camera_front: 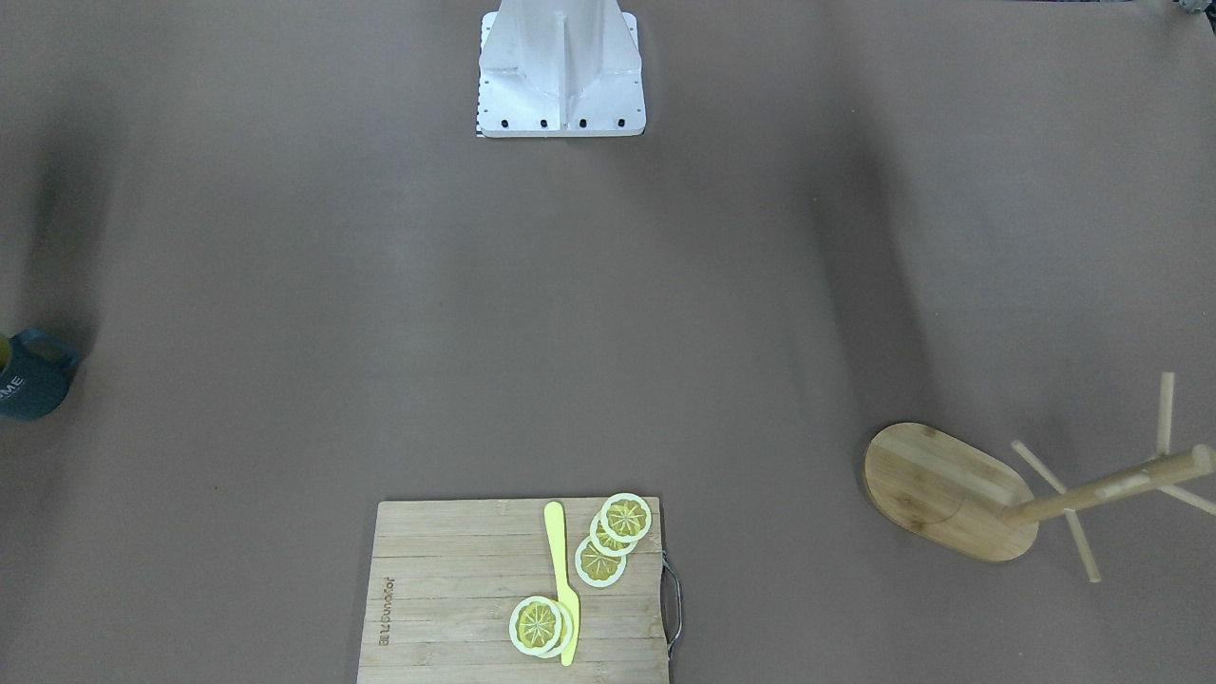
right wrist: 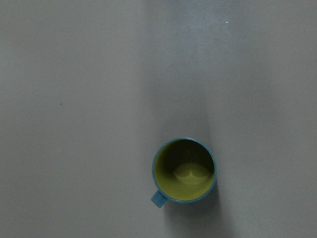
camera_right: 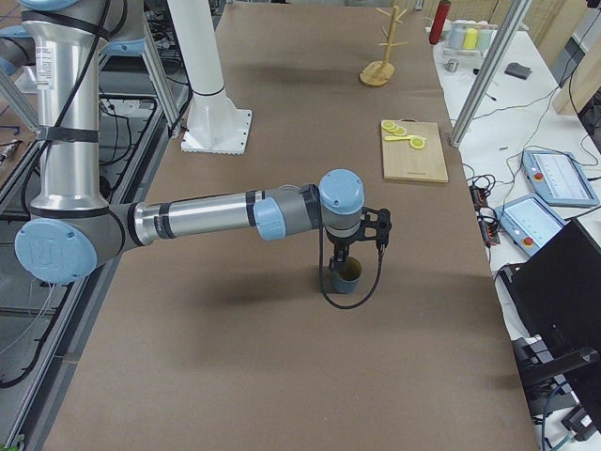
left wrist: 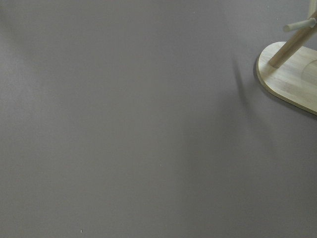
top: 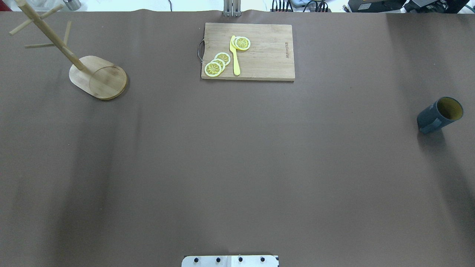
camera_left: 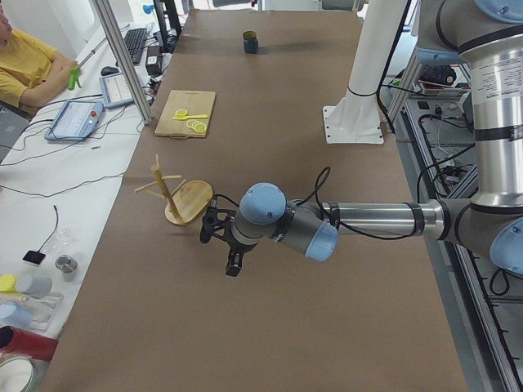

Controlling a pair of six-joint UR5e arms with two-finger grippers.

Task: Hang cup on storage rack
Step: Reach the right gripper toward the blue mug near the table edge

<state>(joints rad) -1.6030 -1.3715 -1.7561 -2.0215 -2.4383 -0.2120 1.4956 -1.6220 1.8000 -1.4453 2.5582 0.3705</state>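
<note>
The dark blue-grey cup (top: 439, 115) with a yellow inside stands upright at the table's right end; it also shows in the front view (camera_front: 33, 375) and from straight above in the right wrist view (right wrist: 184, 170), handle at lower left. My right gripper (camera_right: 349, 246) hangs just above the cup (camera_right: 345, 275); it is open. The bamboo storage rack (top: 98, 76) stands at the far left, pegs bare. My left gripper (camera_left: 219, 249) hovers near the rack (camera_left: 184, 200), whose base shows in the left wrist view (left wrist: 290, 74); it is open.
A slatted bamboo cutting board (top: 267, 55) with several lemon slices (top: 217, 65) and a yellow knife (top: 235, 55) lies at the far middle edge. The white robot base (camera_front: 560, 71) stands at the near edge. An operator (camera_left: 24, 61) sits beside the table.
</note>
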